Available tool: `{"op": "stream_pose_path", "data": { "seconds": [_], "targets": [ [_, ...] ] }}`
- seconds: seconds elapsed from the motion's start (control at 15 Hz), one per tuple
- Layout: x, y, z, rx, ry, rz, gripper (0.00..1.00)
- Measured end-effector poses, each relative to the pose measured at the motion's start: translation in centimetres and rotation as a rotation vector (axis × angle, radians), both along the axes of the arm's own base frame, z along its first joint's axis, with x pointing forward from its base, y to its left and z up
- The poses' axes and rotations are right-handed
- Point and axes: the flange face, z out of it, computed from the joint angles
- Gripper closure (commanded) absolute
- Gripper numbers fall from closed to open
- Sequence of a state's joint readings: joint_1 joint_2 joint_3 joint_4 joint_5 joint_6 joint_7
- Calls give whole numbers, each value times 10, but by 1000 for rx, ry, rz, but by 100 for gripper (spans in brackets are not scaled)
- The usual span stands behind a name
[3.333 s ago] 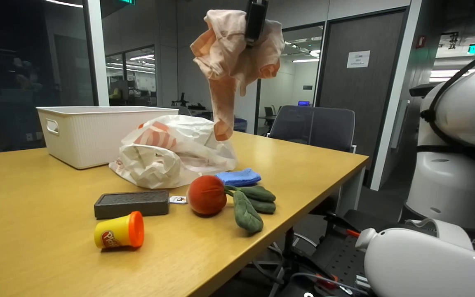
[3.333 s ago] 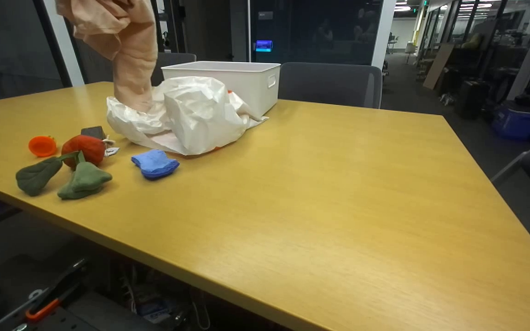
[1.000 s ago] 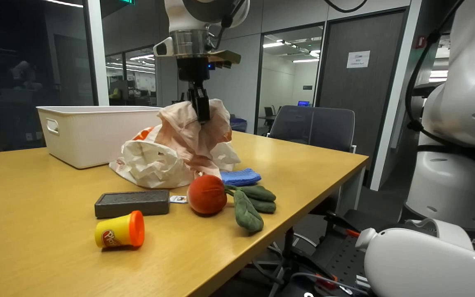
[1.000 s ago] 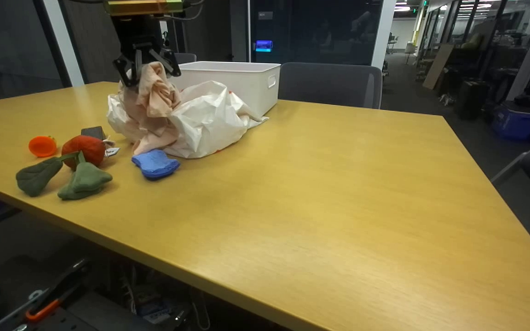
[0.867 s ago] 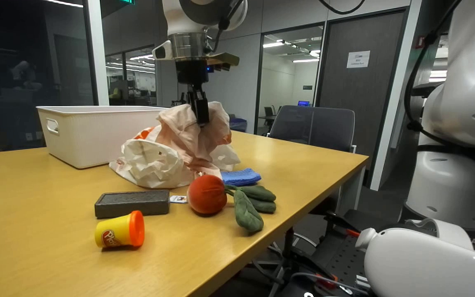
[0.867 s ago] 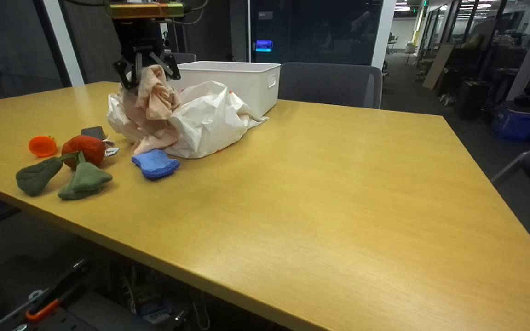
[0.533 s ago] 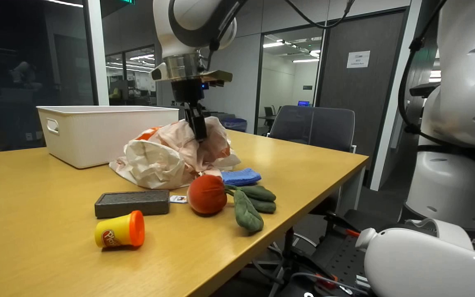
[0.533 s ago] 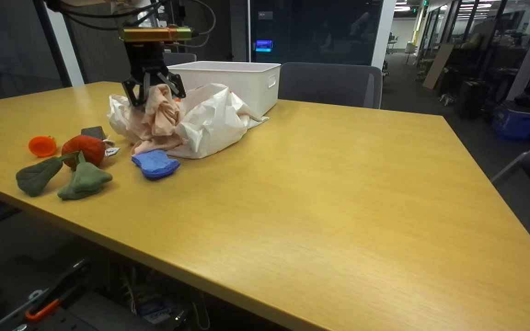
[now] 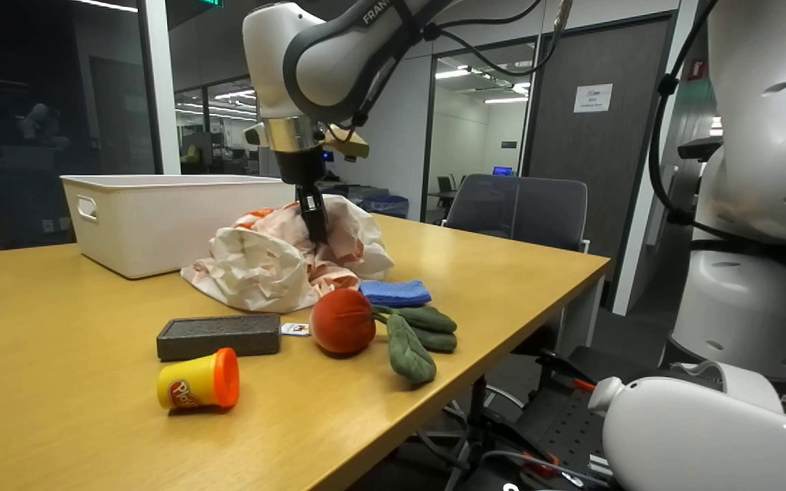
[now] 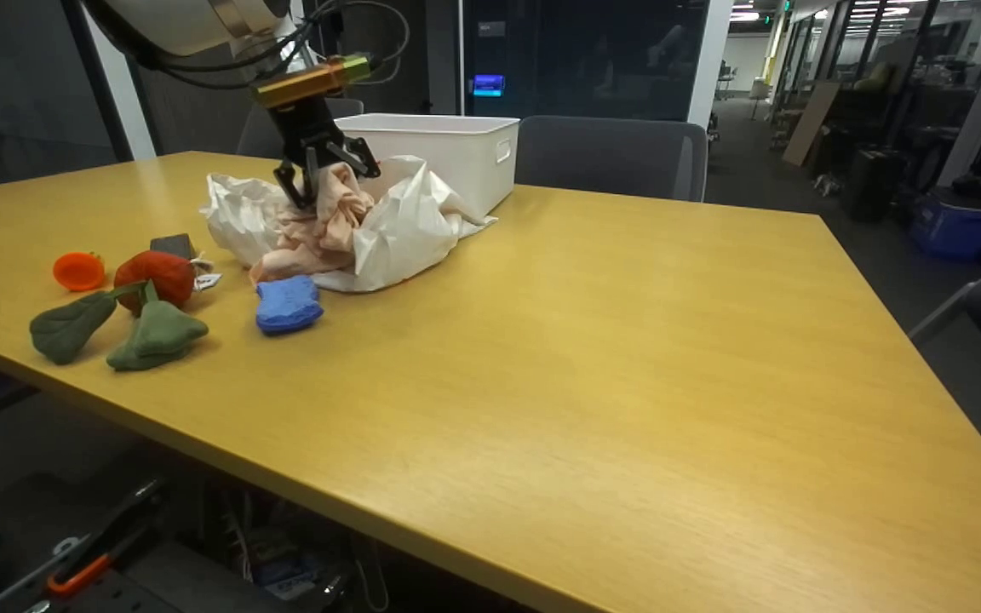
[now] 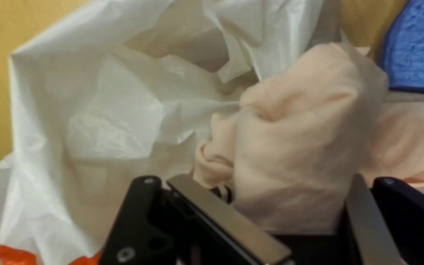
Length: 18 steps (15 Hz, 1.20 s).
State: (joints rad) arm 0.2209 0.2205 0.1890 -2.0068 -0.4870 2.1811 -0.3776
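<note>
A pale pink cloth (image 9: pixel 343 244) lies crumpled in the mouth of a crinkled white bag (image 9: pixel 250 273) with orange print. My gripper (image 10: pixel 337 187) points down and tilted over the bag, its fingers spread apart on either side of a bunched part of the cloth (image 10: pixel 320 243). In the wrist view the cloth (image 11: pixel 300 147) fills most of the gap between the fingers (image 11: pixel 271 178). A gap shows beside the left finger; the right finger's edge meets the cloth. The bag's open inside (image 11: pixel 105 121) shows to the left. A folded blue cloth (image 10: pixel 288 305) lies close to the pink cloth's edge.
A white bin (image 9: pixel 175 225) stands behind the bag. Nearer on the wooden table (image 10: pixel 627 358) lie a dark grey block (image 9: pixel 219 337), a yellow tub with orange lid (image 9: pixel 195 382) and a red plush vegetable (image 9: pixel 343 324) with green leaves. A chair (image 10: pixel 614 157) stands behind the table.
The cloth, hanging in the air from my gripper at first, is now down in the bag. My gripper has lowered, tilted and moved toward the bag's middle. The blue cloth has turned slightly.
</note>
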Motion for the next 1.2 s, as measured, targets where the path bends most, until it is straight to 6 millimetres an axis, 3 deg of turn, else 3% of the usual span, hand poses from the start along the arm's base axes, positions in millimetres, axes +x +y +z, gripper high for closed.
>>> {"op": "stream_pose_path", "data": {
  "seconds": [0.07, 0.13, 0.27, 0.73, 0.93, 1.2],
  "targets": [
    [3, -2, -1, -12, -35, -16, 88],
    [6, -6, -4, -23, -61, -37, 63],
    [10, -15, -11, -36, -87, -91, 55],
    [16, -45, -21, -44, -75, -217, 2],
    [8, -58, -7, -14, 58, -268, 0],
    [-9, -79, 42, 76, 207, -264, 0]
  ]
}}
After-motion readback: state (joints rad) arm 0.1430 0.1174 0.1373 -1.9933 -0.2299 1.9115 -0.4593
